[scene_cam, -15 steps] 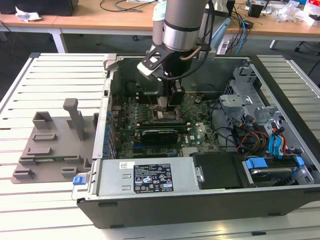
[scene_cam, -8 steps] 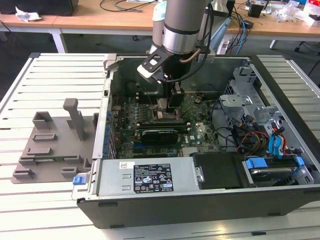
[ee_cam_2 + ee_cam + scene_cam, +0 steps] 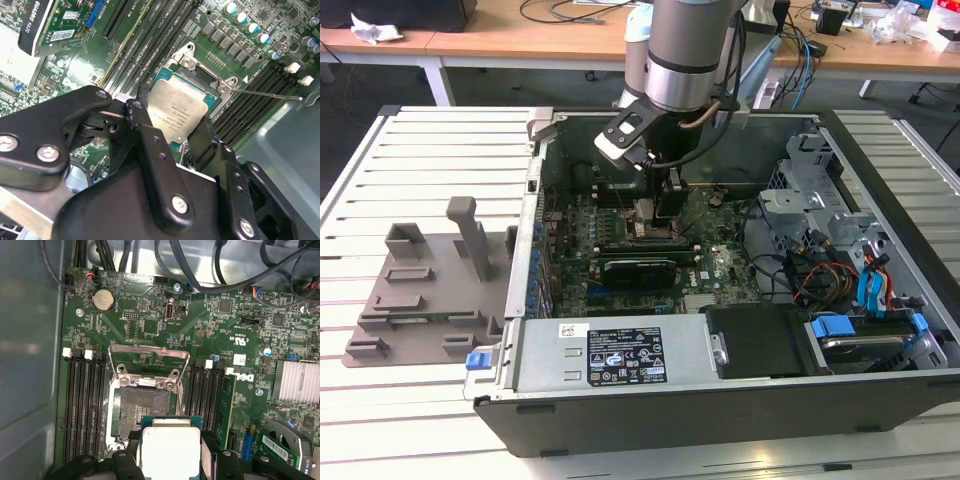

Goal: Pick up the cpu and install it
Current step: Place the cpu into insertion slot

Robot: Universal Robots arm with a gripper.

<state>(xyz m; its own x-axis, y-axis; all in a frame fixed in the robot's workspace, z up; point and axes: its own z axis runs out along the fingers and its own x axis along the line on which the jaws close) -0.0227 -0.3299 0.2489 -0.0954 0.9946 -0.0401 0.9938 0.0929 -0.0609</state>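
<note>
Slatted white worktop [image 3: 420, 150] carried everything you were working with. At the exterior view's left sat a grey fixture [image 3: 420, 290], its moulded pockets shaped, I judge, to park parts in a known pose. Next came the open case [image 3: 720, 420], laid on its side so the board [image 3: 620, 255] faced up and the arm could come at it from above. Your gripper [image 3: 667, 200] hung inside the case, over the middle of the board.

In the first wrist view the socket [image 3: 140, 407] lay bare, pins showing. Its plate [image 3: 149, 356] was swung up out of the way, which left a clear drop. The fingers [image 3: 131, 460] were clenched on the cpu [image 3: 170, 450], pressing two opposite edges. That hold kept the metal top facing up and, I judge, spared the underside any contact. The cpu hovered above the board, near the socket and not seated in it. In the second wrist view the cpu [image 3: 182, 112] appeared over the socket frame, its corners roughly in line with it. So I judge you were at the lining-up stage, with seating not yet done.

Toward the exterior view's right, the drive cage [image 3: 820, 210] and loose cables [image 3: 810, 280] stood well apart from the gripper.
</note>
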